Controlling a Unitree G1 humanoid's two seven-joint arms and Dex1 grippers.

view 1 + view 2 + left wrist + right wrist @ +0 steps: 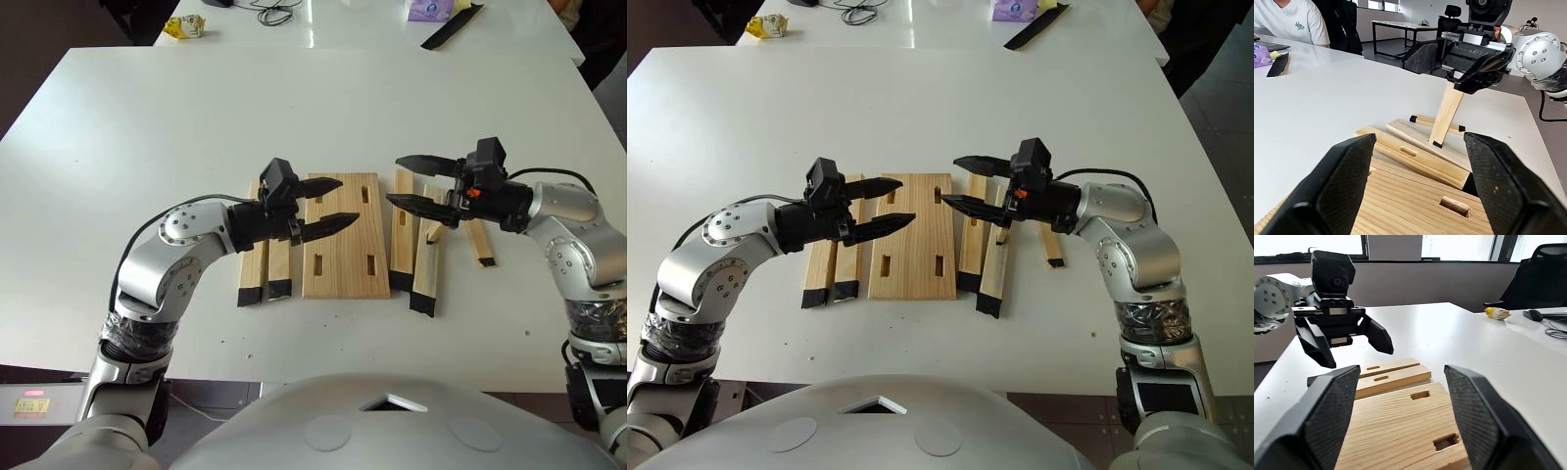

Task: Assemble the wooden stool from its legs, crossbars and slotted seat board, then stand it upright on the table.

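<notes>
The slotted seat board point(340, 235) lies flat at the table's middle. Two black-tipped legs point(266, 266) lie along its left side, two more legs point(414, 257) along its right. A short crossbar point(480, 245) rests further right. Another short crossbar point(1447, 115) sits tilted just under the right gripper; I cannot tell if they touch. My left gripper point(338, 201) hovers open over the board's left edge. My right gripper point(394, 179) hovers open over the right legs, facing the left one. Nothing lies between either pair of fingers.
The white table point(147, 147) has wide free room behind and left of the parts. A second table behind carries a yellow packet point(184, 26), cables and a black strip point(451, 26). The near table edge is well below the legs' black tips.
</notes>
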